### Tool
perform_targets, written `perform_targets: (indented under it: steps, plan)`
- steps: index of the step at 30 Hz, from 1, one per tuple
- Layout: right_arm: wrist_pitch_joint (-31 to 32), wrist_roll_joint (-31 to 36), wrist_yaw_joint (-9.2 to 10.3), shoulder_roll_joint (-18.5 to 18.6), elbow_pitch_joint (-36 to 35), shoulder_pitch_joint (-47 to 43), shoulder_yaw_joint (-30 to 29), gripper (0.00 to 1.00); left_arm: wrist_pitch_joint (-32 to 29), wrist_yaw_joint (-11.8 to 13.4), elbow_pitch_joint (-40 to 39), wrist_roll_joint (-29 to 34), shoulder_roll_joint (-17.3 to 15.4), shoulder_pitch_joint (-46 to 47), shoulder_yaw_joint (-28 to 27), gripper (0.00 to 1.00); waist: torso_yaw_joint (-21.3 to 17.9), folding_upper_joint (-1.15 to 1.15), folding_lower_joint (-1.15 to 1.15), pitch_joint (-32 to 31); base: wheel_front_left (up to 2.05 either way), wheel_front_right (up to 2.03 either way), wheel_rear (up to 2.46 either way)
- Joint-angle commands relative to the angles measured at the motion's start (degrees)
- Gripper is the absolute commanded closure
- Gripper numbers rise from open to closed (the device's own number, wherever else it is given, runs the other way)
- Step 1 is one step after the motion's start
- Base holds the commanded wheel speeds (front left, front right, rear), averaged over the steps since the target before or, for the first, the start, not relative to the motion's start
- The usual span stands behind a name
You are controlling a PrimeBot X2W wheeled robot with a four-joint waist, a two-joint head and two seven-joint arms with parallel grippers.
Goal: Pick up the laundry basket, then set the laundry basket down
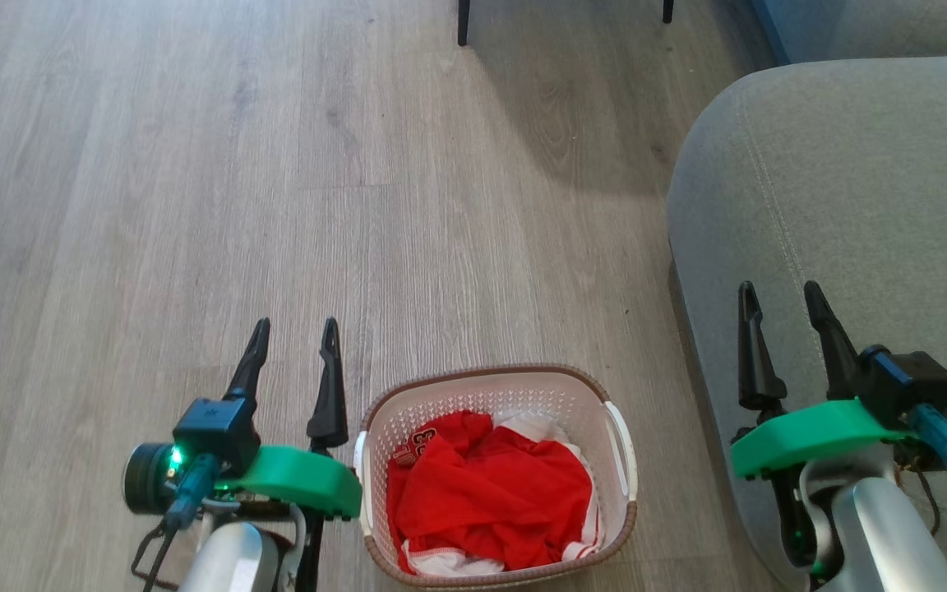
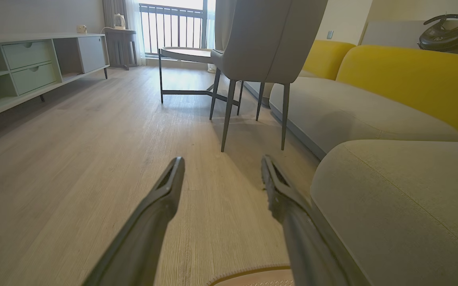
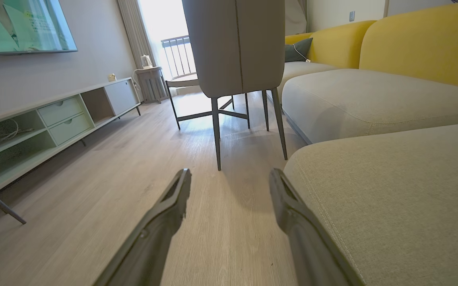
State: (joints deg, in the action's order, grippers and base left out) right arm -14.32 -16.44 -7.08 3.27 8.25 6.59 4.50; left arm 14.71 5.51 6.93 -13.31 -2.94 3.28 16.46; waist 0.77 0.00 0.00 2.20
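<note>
Pretty bright daylight from the window (image 2: 173,24), blown out at top of both wrist frames. Chair (image 2: 261,39) throws soft shadow; wide-angle edges bend.

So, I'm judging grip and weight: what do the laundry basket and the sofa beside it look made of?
The laundry basket: white perforated plastic, matte, judging by its regular moulded holes; brown rim looks woven, probably moulded too. The sofa: grey woven fabric with stitched seams.

Laundry basket (image 1: 473,404): white perforated plastic, smooth, brown woven-look rim. Clothes (image 1: 490,493): red and white cloth, slight sheen. Floor (image 1: 276,164): grey wood-grain planks, matt. Sofa (image 1: 852,205): grey woven fabric, matt. Chair legs (image 3: 217,135): dark metal look.
</note>
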Motion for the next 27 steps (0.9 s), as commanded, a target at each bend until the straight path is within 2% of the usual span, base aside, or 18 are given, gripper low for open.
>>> perform_targets:
  steps: [1,15,16,20,27]
  plan:
    - [-0.68,0.25,-0.41,-0.39,-1.54,0.75,1.54,0.0,0.29,0.13,-1.6,-0.64,0.06,1.49,-1.35,0.0,0.05,0.0,0.0,-0.09,0.0,0.0,0.0]
    - [-0.68,0.19,-0.41,-0.39,-1.42,0.66,1.83,0.0,0.29,-0.11,-1.63,-1.3,0.06,1.3,-1.49,0.0,-0.08,0.0,0.0,-0.21,0.0,0.0,0.0]
    - [0.0,0.25,0.0,0.0,0.2,-0.01,0.59,1.0,0.0,-0.03,-0.02,-1.31,0.0,-0.02,0.06,1.0,-0.09,0.0,0.0,-0.21,0.0,0.0,0.0]
    - [0.13,0.2,0.0,0.01,3.42,-0.97,0.99,1.0,-0.03,-0.02,3.1,-1.44,-0.02,-1.29,0.07,1.0,-0.07,0.0,0.0,-0.18,0.0,0.0,0.0]
    - [0.96,-4.11,-0.02,0.21,3.76,-1.3,0.72,1.0,-0.8,-0.59,3.36,-5.9,-0.31,-1.53,-0.76,1.0,-0.11,0.0,0.0,-0.27,0.0,0.0,0.0]
